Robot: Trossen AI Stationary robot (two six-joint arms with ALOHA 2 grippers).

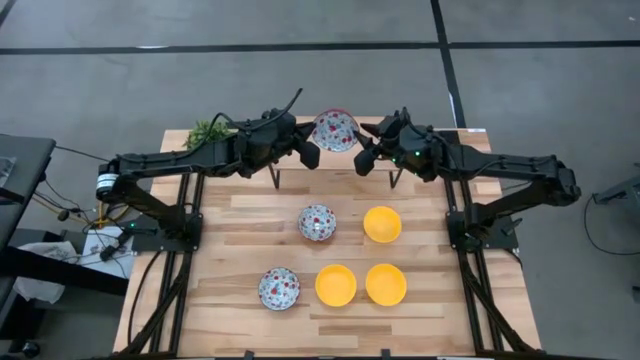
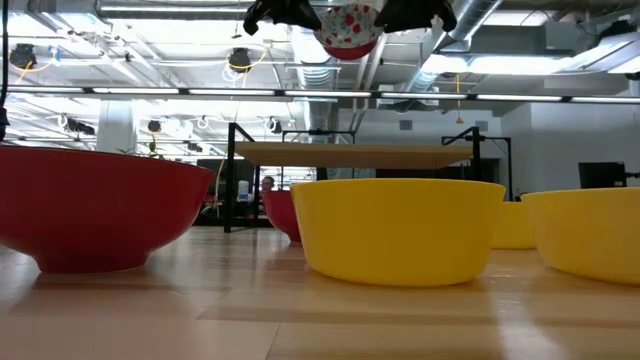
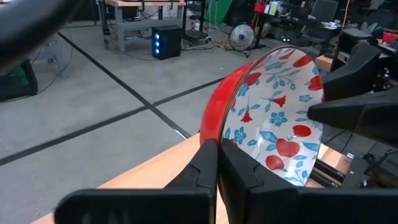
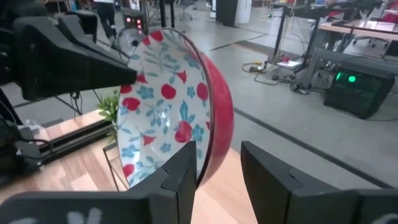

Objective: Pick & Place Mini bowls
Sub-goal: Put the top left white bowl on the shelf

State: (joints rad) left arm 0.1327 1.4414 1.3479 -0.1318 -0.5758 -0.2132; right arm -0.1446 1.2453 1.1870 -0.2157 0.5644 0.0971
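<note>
High view shows you mid-handover — left fingers (image 1: 312, 157) pinch one floral bowl (image 1: 334, 130) aloft, right fingers (image 1: 366, 158) parted around its rim — five bowls wait on the desk (image 1: 240, 215).

Bright overhead striplights, blurred near wrist fingers

Looks like an industrial lab or workshop: grey concrete floor (image 1: 150, 90) with dark seams, exposed ceiling ducts (image 2: 480, 20), strip lighting, workbenches (image 3: 146, 5), floor fan (image 3: 239, 37), cables.
</note>
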